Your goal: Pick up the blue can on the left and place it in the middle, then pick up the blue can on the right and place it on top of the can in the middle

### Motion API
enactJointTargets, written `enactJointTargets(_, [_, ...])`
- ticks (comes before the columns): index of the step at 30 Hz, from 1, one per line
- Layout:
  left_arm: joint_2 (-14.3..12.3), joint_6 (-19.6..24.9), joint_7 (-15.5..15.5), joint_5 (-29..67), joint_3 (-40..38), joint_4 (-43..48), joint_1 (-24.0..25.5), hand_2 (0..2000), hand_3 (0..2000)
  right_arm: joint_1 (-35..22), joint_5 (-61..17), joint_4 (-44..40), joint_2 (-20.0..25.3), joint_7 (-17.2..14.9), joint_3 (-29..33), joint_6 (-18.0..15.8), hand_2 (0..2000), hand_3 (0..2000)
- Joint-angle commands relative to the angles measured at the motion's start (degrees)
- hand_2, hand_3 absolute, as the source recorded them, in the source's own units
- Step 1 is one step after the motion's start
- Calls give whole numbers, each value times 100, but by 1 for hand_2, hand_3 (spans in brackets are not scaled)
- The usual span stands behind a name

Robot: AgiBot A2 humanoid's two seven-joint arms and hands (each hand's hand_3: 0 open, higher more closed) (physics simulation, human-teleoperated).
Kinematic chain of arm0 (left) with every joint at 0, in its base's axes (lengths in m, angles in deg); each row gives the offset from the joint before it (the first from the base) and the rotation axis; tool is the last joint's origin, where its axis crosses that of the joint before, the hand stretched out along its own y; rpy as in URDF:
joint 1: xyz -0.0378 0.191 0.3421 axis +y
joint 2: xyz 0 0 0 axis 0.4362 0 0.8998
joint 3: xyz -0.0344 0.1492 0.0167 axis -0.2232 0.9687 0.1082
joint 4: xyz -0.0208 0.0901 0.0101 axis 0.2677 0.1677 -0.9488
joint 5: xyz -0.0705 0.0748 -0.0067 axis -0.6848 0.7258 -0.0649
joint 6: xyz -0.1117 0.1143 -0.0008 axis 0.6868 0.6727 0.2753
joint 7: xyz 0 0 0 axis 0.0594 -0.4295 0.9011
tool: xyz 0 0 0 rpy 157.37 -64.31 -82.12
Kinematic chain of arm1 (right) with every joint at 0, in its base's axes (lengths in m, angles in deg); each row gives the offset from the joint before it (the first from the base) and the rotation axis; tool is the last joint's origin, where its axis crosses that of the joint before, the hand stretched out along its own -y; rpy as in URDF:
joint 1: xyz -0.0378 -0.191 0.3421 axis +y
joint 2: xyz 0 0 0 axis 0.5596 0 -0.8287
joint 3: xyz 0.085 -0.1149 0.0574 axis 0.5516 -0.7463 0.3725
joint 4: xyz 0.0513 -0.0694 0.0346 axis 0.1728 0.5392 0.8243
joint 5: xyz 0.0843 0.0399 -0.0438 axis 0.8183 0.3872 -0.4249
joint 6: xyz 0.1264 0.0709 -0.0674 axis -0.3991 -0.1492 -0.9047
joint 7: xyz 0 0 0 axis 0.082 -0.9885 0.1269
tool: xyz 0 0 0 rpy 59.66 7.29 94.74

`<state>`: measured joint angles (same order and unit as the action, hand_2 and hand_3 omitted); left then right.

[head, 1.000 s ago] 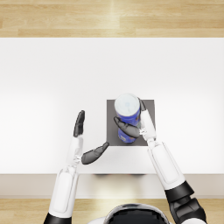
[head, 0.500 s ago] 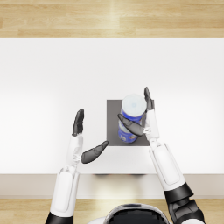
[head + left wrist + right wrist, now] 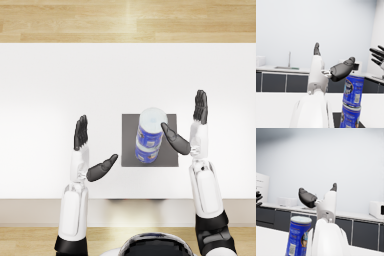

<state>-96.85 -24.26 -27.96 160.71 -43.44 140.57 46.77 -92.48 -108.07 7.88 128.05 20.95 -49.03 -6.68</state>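
**Two cans stacked, both hands free**

We saw the upper blue can (image 3: 151,125) standing upright on the lower blue can (image 3: 145,154), the stack on the dark mat (image 3: 171,149) in the middle of the white table (image 3: 60,85). Our right hand (image 3: 192,130) was spread beside the stack, holding nothing; our left hand (image 3: 87,152) was spread too, well apart.

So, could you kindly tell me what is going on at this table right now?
Two blue cans stand stacked on a dark mat on the white table: the upper can sits on the lower can. Neither hand holds anything. The right hand is open beside the stack, its fingers spread and clear of the cans. The left hand is open too, farther off on the other side. The stacking looks done.
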Motion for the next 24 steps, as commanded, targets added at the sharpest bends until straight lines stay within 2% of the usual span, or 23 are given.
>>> enactJointTargets(1, [14,0,0,0,-459,-48,-595,0,0,192,1,616,-23,-3,1066,-77,0,0])
enactJointTargets(3, [83,0,0,0,-707,-139,-762,0,0,338,2,707,3,176,1546,-628,0,0])
enactJointTargets(4, [62,0,0,-1,-824,-215,-783,0,0,421,3,716,22,485,1720,-875,0,0])
enactJointTargets(6, [57,0,0,-1,-956,-281,-738,0,0,564,4,707,60,954,1952,-1179,0,0])
enactJointTargets(8, [39,0,0,-1,-1003,-347,-644,0,0,715,5,584,74,1195,2042,-1336,0,0])
enactJointTargets(10, [29,0,0,-2,-901,-297,-600,0,0,663,6,564,58,1319,1834,-1416,0,0])
enactJointTargets(13, [24,0,0,-2,-965,-337,-585,0,0,750,6,475,71,1401,1928,-1470,0,0])
enactJointTargets(24, [20,0,0,-2,-1001,-360,-578,0,0,795,6,426,78,1448,1981,-1500,0,0])
